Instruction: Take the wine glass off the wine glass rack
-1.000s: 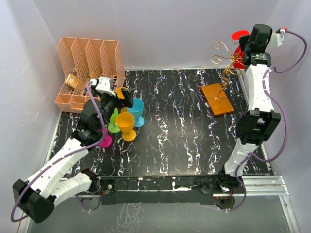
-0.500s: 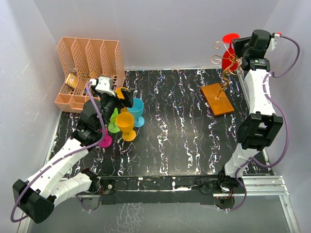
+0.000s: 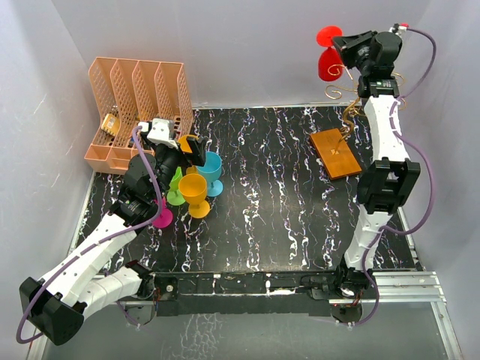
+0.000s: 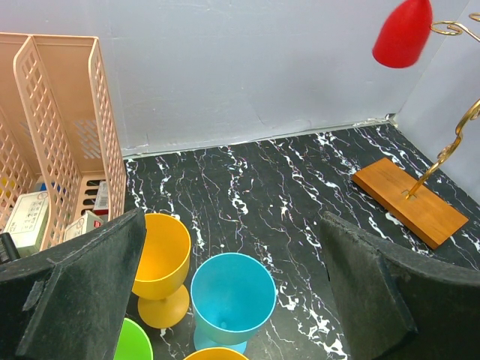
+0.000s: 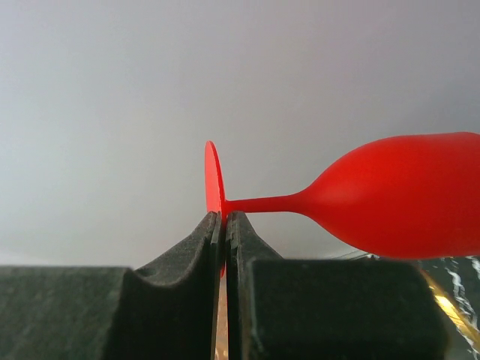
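1. The right tool was clenched on the thin disc foot of the red wine glass, with a dark pad pressed to each face of the foot. The right wrist view showed this pinch.
2. That same view showed the glass lying sideways, its slim stem level and its smooth, rounded bowl out to the right.
3. The top view showed its place: held high over the far right corner of the surface, left of the rack's curls and apart from them.
4. The wine glass rack was thin gold wire, spiral-curled atop a stem. It stood on a flat orange-brown wooden base near the far right corner of the black, white-veined surface.
5. The left tool was released, its pads wide apart and holding nothing. It sat above a yellow cup and a blue cup near the left edge.
6. A perforated peach organizer stood at the far left corner.
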### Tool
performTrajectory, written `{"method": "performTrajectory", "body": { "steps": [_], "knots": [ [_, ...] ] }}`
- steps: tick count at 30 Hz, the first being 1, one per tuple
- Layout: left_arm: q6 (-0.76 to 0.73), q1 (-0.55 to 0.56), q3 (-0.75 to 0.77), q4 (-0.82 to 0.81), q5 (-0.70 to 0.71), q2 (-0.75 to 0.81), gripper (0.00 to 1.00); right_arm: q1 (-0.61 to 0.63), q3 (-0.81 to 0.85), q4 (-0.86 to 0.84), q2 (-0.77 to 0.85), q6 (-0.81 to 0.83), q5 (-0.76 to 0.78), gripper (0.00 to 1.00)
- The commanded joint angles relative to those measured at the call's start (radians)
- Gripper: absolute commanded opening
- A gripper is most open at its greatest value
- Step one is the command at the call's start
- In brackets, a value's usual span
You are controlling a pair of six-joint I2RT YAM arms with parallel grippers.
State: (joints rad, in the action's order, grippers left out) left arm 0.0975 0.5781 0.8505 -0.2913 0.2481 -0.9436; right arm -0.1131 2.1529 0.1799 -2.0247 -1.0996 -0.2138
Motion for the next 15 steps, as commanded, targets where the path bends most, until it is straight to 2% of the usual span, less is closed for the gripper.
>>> {"method": "performTrajectory", "body": {
  "steps": [1, 4, 6, 9, 15],
  "knots": [
    [-0.001, -0.005, 0.008, -0.029, 0.006, 0.028, 0.97, 0.06, 0.091, -0.214, -0.006, 0.044, -0.17, 0.08],
    [0.0, -0.006, 0.008, -0.029, 0.006, 0.026, 0.97, 0.104, 0.074, -0.261, 0.024, 0.081, -0.257, 0.08],
    [-0.001, -0.005, 0.008, -0.028, 0.007, 0.025, 0.97, 0.166, 0.002, -0.305, 0.076, 0.098, -0.318, 0.08],
    [-0.002, -0.005, 0.007, -0.028, 0.009, 0.026, 0.97, 0.235, -0.207, -0.42, 0.207, 0.118, -0.43, 0.08],
    [0.001, -0.005, 0.005, -0.029, 0.017, 0.028, 0.97, 0.358, -0.743, -0.597, 0.542, 0.193, -0.508, 0.08]
  ]
}}
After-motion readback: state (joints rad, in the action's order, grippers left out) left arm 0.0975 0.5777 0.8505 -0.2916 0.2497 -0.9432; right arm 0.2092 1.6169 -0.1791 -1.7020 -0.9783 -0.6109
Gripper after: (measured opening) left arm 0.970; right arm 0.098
